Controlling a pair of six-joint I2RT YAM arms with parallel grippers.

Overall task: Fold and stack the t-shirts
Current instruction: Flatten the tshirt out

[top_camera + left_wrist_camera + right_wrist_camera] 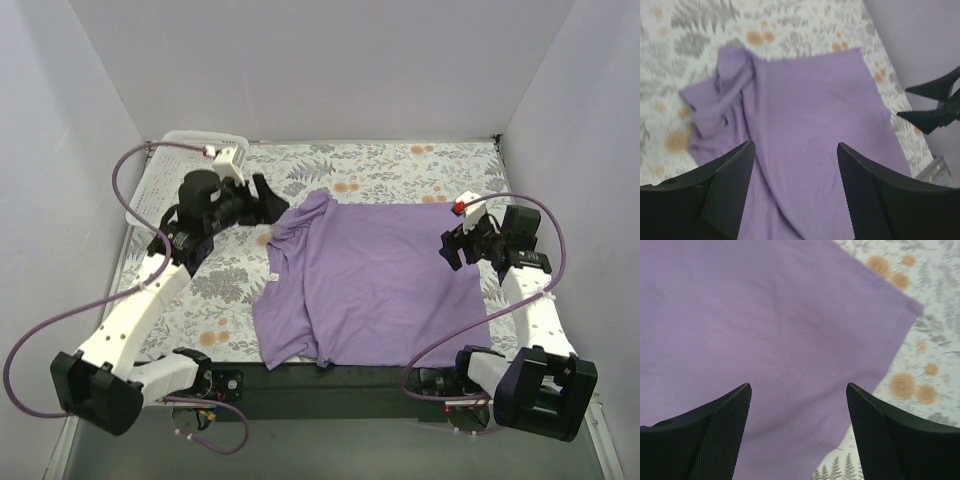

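Note:
The lavender-purple t-shirt (375, 280) lies spread over the middle of the floral table, its left side bunched and folded inward, with a small white label (272, 278) showing. Its near hem reaches the table's front edge. My left gripper (268, 200) hovers open at the shirt's far-left corner, nothing between its fingers; in the left wrist view the left gripper (795, 145) hangs above the t-shirt (810, 100). My right gripper (452, 250) stands open at the shirt's right edge; in the right wrist view the right gripper (798, 385) is empty over the t-shirt (765, 315).
A white mesh basket (190, 140) stands at the far left corner behind the left arm. Floral tablecloth (400, 165) shows beyond the shirt and on its left side (215, 290). White walls close in on three sides. Cables loop beside both arms.

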